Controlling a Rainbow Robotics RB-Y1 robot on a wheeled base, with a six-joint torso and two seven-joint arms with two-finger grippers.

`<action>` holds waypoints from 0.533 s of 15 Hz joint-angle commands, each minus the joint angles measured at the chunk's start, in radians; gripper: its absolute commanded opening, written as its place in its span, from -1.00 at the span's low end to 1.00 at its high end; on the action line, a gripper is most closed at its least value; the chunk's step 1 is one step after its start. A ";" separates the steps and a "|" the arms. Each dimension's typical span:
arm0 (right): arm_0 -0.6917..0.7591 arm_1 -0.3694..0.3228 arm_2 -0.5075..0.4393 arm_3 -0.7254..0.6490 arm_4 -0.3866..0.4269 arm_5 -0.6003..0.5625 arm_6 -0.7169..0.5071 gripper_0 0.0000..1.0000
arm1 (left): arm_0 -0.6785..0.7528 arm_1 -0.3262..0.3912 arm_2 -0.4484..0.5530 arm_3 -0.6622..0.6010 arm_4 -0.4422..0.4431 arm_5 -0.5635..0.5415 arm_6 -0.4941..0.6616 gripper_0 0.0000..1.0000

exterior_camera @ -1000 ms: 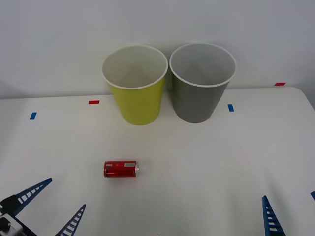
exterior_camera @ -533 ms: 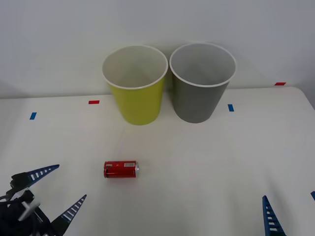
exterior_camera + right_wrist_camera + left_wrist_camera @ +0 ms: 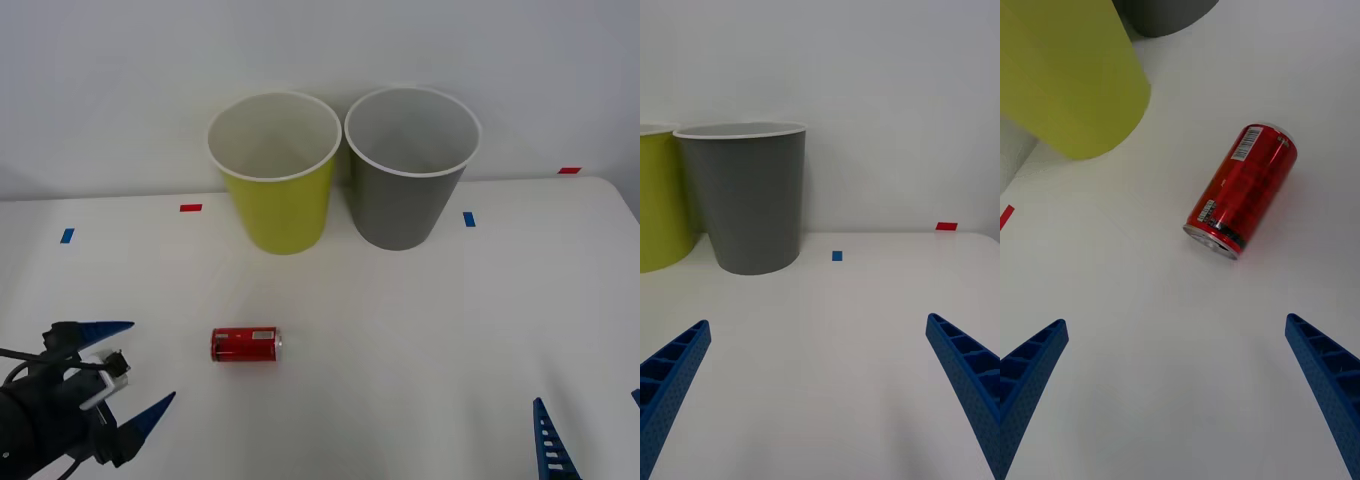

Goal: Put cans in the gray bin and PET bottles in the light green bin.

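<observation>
White table [image 3: 420,330] before a pale wall: green bin [image 3: 276,170] and gray bin [image 3: 410,165] upper centre, can [image 3: 245,344] lying centre-left. Left gripper [image 3: 128,372] lower left, spread wide and empty; right gripper [image 3: 820,390] likewise, cut off lower right.

Red can [image 3: 245,344] on its side, both bins [image 3: 275,170] upright

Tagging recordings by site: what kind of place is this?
Likely a lab test bench: plain white table against a bare wall, coloured tape markers, and two sorting bins, light green bin and gray bin.
</observation>
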 commanded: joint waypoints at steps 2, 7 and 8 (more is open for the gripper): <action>0.000 0.000 0.000 0.000 0.000 0.000 0.000 1.00 | -0.097 0.061 0.000 -0.097 0.118 0.271 -0.022 1.00; 0.000 0.000 0.000 0.000 0.000 0.000 0.000 1.00 | -0.278 0.063 0.000 -0.140 0.383 0.574 -0.286 1.00; 0.000 0.000 0.000 0.000 0.000 0.000 0.000 1.00 | -0.315 0.060 0.000 -0.140 0.426 0.623 -0.333 1.00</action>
